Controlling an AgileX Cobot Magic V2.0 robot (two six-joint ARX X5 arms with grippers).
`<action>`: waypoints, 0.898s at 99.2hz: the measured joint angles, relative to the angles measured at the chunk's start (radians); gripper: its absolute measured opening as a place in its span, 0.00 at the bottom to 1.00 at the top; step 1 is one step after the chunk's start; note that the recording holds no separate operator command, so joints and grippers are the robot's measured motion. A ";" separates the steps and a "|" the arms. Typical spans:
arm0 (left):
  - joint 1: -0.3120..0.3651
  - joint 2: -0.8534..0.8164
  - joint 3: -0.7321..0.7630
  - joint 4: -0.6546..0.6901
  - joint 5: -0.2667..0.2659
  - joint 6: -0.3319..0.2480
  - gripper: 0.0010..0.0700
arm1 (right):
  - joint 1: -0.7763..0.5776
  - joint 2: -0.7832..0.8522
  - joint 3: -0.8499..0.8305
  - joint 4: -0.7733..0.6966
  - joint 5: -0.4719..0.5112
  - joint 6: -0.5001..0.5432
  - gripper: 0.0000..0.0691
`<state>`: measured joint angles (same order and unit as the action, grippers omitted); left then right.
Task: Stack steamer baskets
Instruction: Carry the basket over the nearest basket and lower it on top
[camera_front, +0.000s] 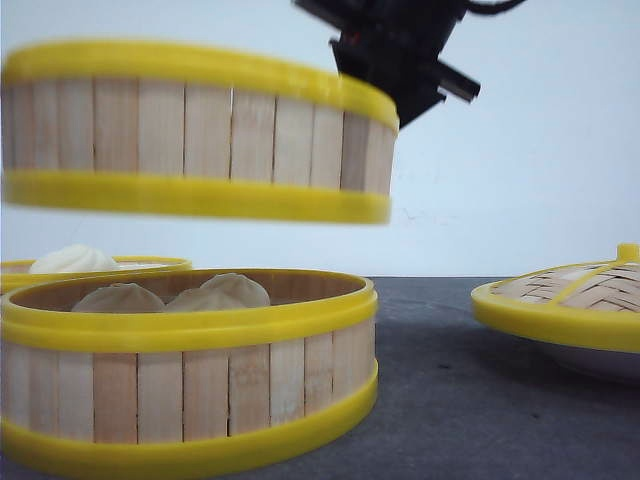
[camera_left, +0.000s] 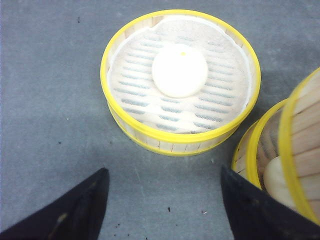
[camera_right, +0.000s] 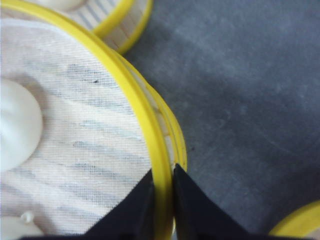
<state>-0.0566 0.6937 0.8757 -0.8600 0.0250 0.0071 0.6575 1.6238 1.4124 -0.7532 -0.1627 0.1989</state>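
A steamer basket (camera_front: 200, 130) hangs in the air, level, above a second steamer basket (camera_front: 190, 390) that stands on the table with buns (camera_front: 215, 292) inside. My right gripper (camera_right: 163, 176) is shut on the raised basket's yellow rim (camera_right: 145, 125), one finger inside and one outside. A third steamer basket (camera_left: 180, 80) with one bun sits behind on the left (camera_front: 95, 266). My left gripper (camera_left: 162, 200) hovers open over bare table in front of that basket, holding nothing.
A woven lid with a yellow rim (camera_front: 565, 300) rests on a white plate (camera_front: 600, 362) at the right. The table is dark grey (camera_front: 480, 400). My right arm's black body (camera_front: 400, 50) sits above the raised basket's right side.
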 joint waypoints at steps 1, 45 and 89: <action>0.000 0.000 0.000 0.000 0.000 0.000 0.61 | 0.000 0.004 0.000 0.001 0.000 0.000 0.04; 0.000 0.000 0.000 0.000 0.000 0.000 0.61 | 0.015 0.085 0.000 0.002 0.023 0.001 0.04; 0.000 0.000 0.000 0.000 0.000 0.000 0.61 | 0.037 0.088 0.000 0.006 0.091 0.003 0.04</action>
<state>-0.0566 0.6937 0.8757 -0.8600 0.0250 0.0071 0.6945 1.7119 1.4124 -0.7467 -0.0719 0.2020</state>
